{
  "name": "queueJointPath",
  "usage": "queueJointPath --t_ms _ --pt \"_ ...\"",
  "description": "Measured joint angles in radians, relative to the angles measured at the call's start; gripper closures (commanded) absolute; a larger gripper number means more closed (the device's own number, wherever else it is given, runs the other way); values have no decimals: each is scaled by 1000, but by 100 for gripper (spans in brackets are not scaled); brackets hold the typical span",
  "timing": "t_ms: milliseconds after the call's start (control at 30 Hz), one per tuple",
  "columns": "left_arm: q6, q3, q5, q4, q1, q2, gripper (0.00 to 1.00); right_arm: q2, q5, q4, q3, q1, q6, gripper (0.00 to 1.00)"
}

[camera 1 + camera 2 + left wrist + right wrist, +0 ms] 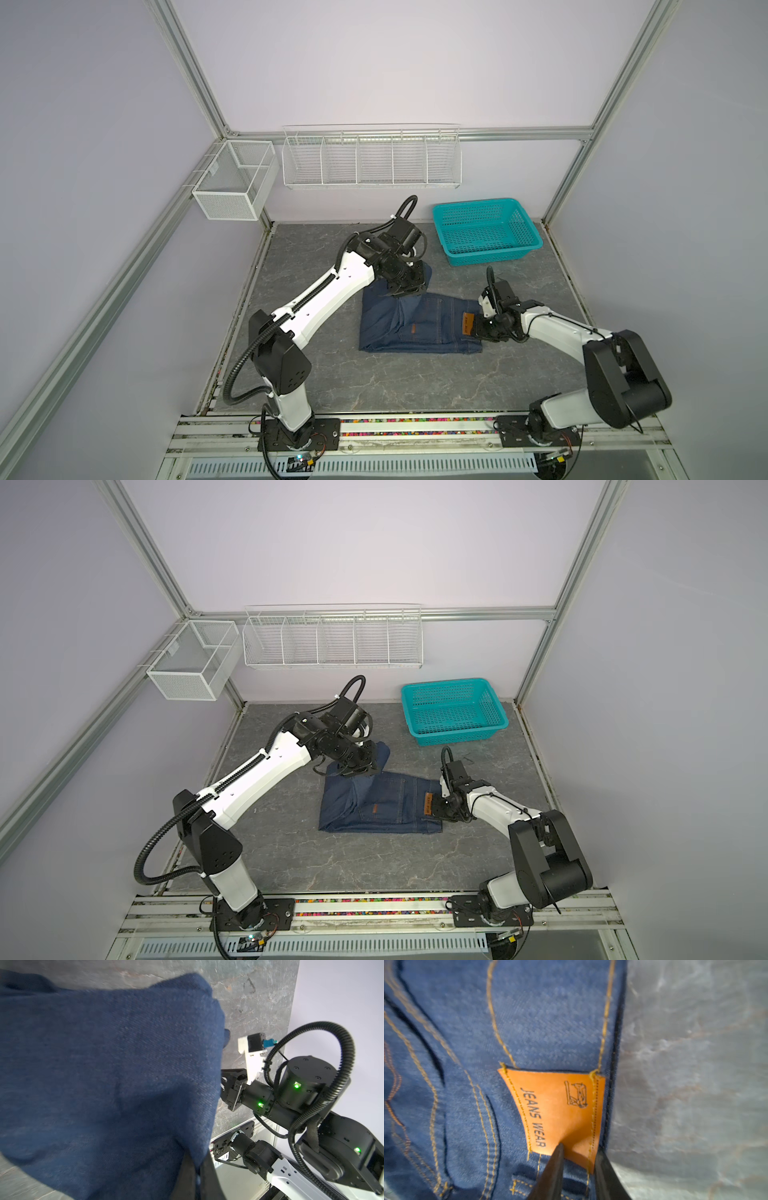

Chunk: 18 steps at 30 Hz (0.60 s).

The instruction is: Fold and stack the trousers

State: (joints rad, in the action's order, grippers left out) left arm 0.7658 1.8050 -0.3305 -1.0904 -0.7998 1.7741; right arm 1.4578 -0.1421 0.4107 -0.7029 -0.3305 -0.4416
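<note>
The dark blue denim trousers (pixel 432 328) (pixel 386 808) lie folded in a compact rectangle mid-table, back pocket and orange waistband patch (pixel 468 324) (pixel 558 1109) facing up. My left gripper (pixel 405 291) (pixel 359 769) hovers over their far edge, shut on a flap of leg fabric (pixel 104 1064) that it holds raised above the pile; the cloth is pinched between its fingers (pixel 198 1167). At the waistband's right edge my right gripper (pixel 478 328) (pixel 438 808) (pixel 579 1151) is low. It is shut on the band beside the patch's corner.
A teal perforated basket (pixel 494 255) (pixel 461 735) stands empty at the back right of the grey marbled table (pixel 415 386). White wire racks (pixel 372 162) (pixel 235 183) hang on the back wall. Aluminium frame posts border the table.
</note>
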Motion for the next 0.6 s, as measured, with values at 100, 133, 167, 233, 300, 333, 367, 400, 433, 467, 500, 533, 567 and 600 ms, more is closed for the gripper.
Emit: queueJointPath --t_ms 100,133,167,233,300,333,367,400,433,467,500,533,567,600 --pt "18 0 -2 31 -28 23 100 5 -20 -29 6 0 -8 72" --pt "22 0 -4 45 -35 31 100 5 -26 -40 9 0 -9 72" --pt "27 0 -7 58 -42 37 100 5 -32 -48 11 0 -12 72" --pt "38 0 -11 90 -55 53 100 6 -44 -68 17 0 -18 72" --pt "43 0 -17 119 -67 76 100 6 -54 -83 23 0 -23 72" --pt "46 0 -19 132 -74 92 100 6 -61 -92 26 0 -26 72" --pt "47 0 -21 143 -80 107 100 6 -65 -100 29 0 -27 72" --pt "47 0 -24 152 -88 126 100 6 -69 -105 31 0 -28 72" --pt "46 0 -26 161 -95 145 100 5 -71 -111 34 0 -31 72" --pt "46 0 -29 167 -102 163 100 3 -73 -116 37 1 -31 72" --pt "45 0 -32 171 -109 182 100 1 -76 -121 40 1 -33 72" --pt "43 0 -34 174 -115 203 100 -2 -78 -126 44 2 -34 72" --pt "42 0 -36 179 -120 221 100 -3 -80 -129 46 2 -35 72" --pt "42 0 -38 185 -124 240 100 -3 -84 -132 47 2 -36 72"
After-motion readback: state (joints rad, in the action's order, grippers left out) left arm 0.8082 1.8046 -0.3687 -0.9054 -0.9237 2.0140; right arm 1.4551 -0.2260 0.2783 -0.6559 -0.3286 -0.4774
